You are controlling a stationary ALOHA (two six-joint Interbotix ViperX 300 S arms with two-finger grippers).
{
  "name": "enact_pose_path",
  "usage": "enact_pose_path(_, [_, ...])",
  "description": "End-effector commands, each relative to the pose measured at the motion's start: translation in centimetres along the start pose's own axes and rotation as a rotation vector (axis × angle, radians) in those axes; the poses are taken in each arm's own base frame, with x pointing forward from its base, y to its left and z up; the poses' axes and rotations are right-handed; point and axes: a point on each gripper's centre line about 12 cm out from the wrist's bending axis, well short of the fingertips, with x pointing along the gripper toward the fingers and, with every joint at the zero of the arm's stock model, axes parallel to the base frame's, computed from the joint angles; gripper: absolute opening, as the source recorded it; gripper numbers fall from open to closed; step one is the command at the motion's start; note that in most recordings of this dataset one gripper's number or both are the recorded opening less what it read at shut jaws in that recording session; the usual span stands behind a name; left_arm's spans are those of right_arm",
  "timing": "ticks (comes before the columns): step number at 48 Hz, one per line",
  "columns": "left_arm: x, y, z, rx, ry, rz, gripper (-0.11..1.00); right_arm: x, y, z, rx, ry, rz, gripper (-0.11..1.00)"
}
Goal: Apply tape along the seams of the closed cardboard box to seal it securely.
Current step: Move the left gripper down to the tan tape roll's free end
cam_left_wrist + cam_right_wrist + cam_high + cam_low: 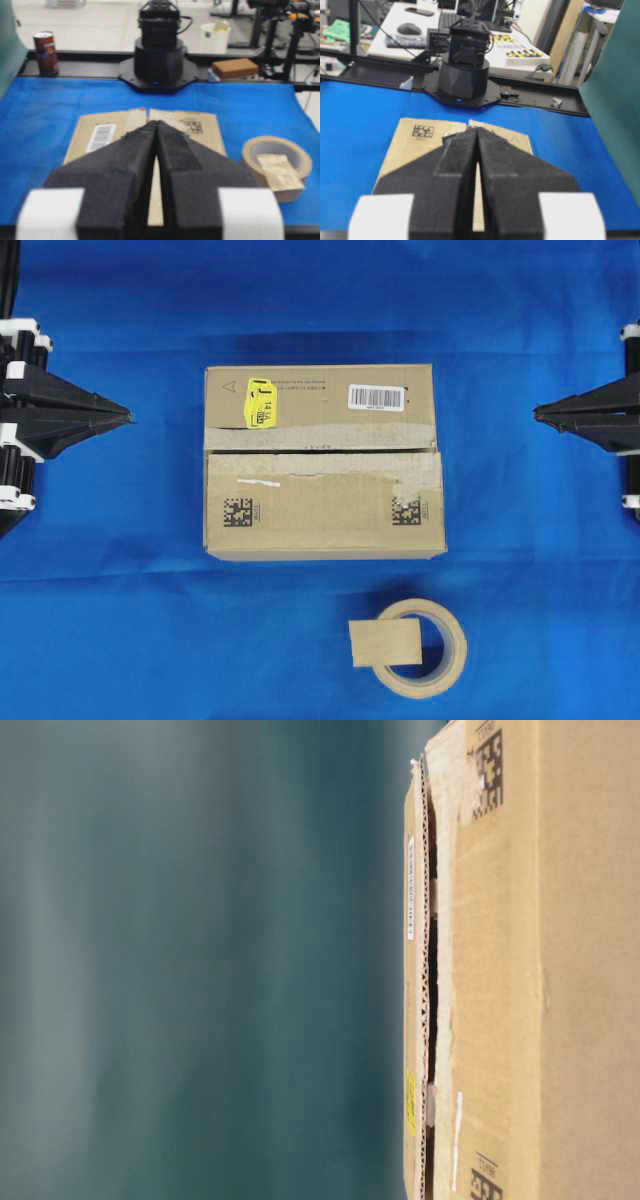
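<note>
The cardboard box lies flat in the middle of the blue table, with a yellow sticker, a white barcode label and two black codes. Its seam runs left to right between pale worn tape bands. A tan piece of tape rests across the beige tape roll in front of the box. My left gripper is shut and empty at the left, clear of the box. My right gripper is shut and empty at the right. In the wrist views each gripper points at the box.
Blue cloth covers the table. In the table-level view the box fills the right side. Beyond the table's far edge stand a red can, a white tub and a brown block. A green screen rises at one side.
</note>
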Motion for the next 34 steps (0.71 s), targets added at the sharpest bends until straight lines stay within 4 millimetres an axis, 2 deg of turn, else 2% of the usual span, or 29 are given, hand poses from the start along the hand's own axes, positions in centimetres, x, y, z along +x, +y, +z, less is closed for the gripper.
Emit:
enact_pose_path(1, [0.3,-0.1,-0.1,0.034,0.026,-0.005,0.0,0.3,-0.1,0.8,0.004,-0.021,-0.003,0.01])
enact_pose_path(8, [0.4,-0.6,0.0,0.086,0.017,-0.032,0.0,0.5,-0.1,1.0,0.007,-0.012,-0.003,0.01])
enact_pose_path(19, [0.2,-3.3,0.8,0.216,-0.058,-0.159,0.0,0.6,-0.2,0.9,0.021,-0.003,-0.009,0.01])
enact_pose_path(23, [0.3,-4.5,0.7,0.328,-0.092,-0.205,0.0,0.7,-0.2,0.9,0.029,-0.002,-0.013,0.01])
enact_pose_path(29, [1.4,-5.6,0.4,0.367,-0.123,-0.236,0.0,0.7,-0.3,0.9,0.04,-0.003,-0.016,0.01])
enact_pose_path(34, [2.8,-6.3,-0.8,0.423,-0.096,-0.253,0.01,0.8,-0.3,0.9,0.038,-0.002,-0.016,0.01])
